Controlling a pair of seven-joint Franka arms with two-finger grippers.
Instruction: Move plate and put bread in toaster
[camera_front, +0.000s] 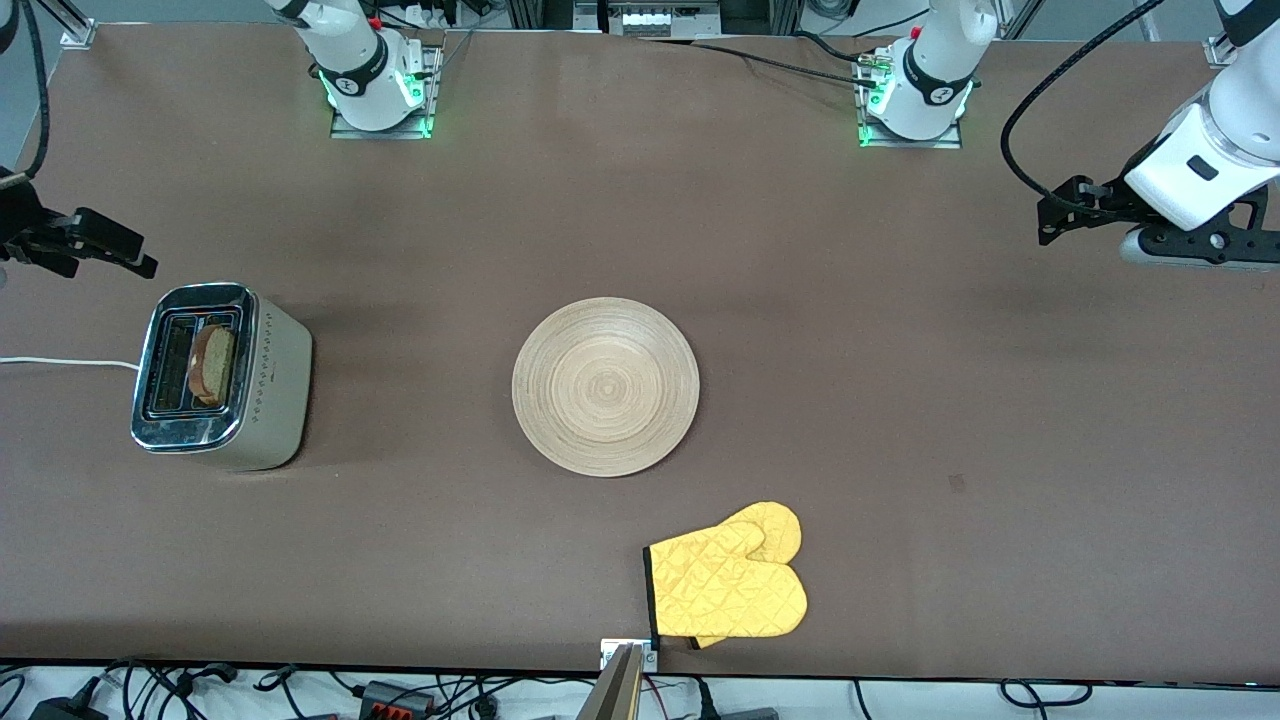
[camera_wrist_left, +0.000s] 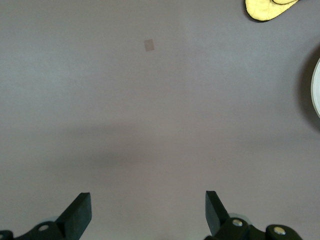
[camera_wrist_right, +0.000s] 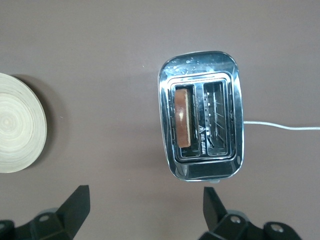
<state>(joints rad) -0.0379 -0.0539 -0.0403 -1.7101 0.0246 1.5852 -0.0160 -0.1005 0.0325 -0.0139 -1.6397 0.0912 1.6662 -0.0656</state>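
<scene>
Plate (camera_front: 605, 386): round ringed wood, counter (camera_front: 900, 380) centre.
Bread (camera_front: 213, 365): browned slice in chrome toaster (camera_front: 220, 375), plate's 9 o'clock.
Left gripper (camera_wrist_left: 148, 212): fingers apart, empty.
Right gripper (camera_wrist_right: 146, 210): fingers apart, over toaster; cord (camera_wrist_right: 280, 125) visible.

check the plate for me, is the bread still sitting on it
No, the plate is bare, and the bread stands in one slot of the toaster toward the right arm's end of the table.

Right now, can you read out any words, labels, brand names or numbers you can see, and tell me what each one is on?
No text can be read.
Toaster: a small dark mark between the two slots, too blurred to read.
Toaster side: a row of small marks, too small to read.
Bread, plate, oven mitt and table: no writing shows.
</scene>
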